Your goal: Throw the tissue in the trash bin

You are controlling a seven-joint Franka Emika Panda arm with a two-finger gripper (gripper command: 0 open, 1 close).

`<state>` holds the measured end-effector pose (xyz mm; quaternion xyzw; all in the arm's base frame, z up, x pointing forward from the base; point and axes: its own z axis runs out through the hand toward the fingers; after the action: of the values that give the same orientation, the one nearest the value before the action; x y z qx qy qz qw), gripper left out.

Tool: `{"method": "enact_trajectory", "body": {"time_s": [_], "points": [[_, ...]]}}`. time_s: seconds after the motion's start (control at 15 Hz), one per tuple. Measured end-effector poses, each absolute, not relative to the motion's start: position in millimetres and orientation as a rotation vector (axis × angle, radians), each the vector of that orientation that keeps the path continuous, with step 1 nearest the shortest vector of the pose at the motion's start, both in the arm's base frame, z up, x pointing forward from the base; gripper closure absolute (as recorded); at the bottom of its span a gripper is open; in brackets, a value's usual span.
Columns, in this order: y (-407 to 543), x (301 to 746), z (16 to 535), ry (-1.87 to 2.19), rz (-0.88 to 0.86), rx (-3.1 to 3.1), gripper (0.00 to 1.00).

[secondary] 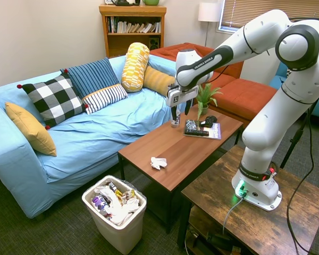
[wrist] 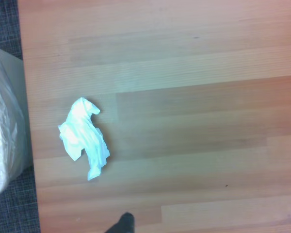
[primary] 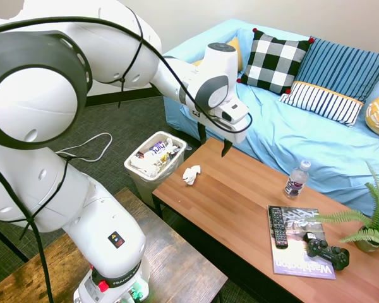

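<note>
The gripper [primary: 214, 141] is hanging above the coffee table [primary: 240, 208], its fingers spread apart and gripping nothing. The tissue [primary: 191, 174] is lying crumpled on the tabletop near the end closest to the trash bin [primary: 153, 165], clear of the gripper. The bin is standing on the carpet just beside that end, holding wrappers and paper
</note>
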<state>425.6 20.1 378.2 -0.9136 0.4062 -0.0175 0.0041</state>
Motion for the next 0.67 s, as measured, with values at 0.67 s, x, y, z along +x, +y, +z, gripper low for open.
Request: {"method": "enact_trajectory", "body": {"time_s": [0.67], "points": [[79.4,437.0,314.4,1.177,-0.033,-2.923,0.00]]}}
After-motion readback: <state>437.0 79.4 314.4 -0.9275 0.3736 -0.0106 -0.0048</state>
